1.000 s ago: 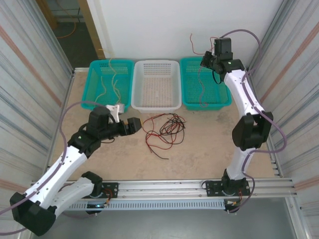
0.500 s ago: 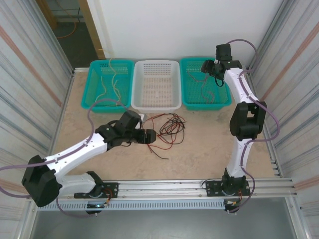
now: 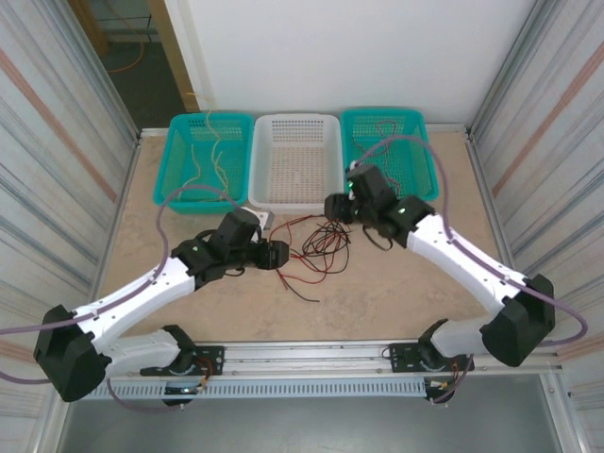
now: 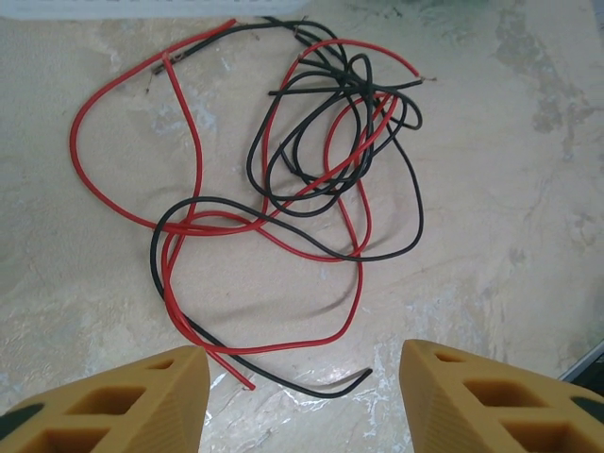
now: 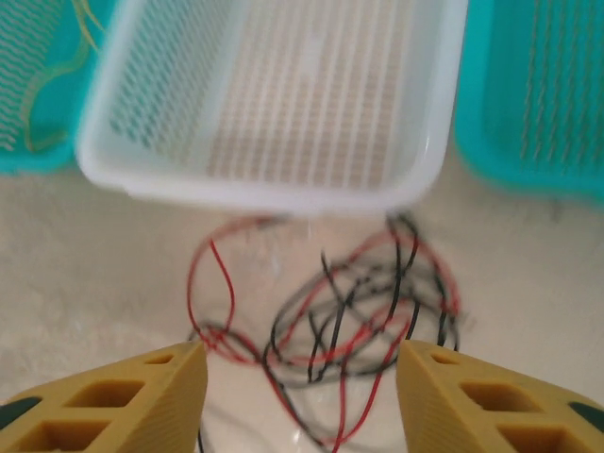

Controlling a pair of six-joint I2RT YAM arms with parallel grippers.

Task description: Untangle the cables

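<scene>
Cables (image 3: 319,238) in red and black lie in a loose, messy pile on the table (image 3: 396,283), just in front of the white basket (image 3: 294,202). Closest to the arm bases, the left end effector (image 4: 302,357) sits low by the near left side of the pile. Its two yellow fingers are spread apart with nothing between them, and two loose wire ends lie just ahead of it. A bit farther, the right end effector (image 5: 302,351) hangs over the far right side of the pile, fingers also spread and holding nothing. At the back, a left teal basket (image 3: 212,116) with pale yellow wires (image 3: 215,151) inside and a right teal basket (image 3: 382,112) stand beside the white one.
</scene>
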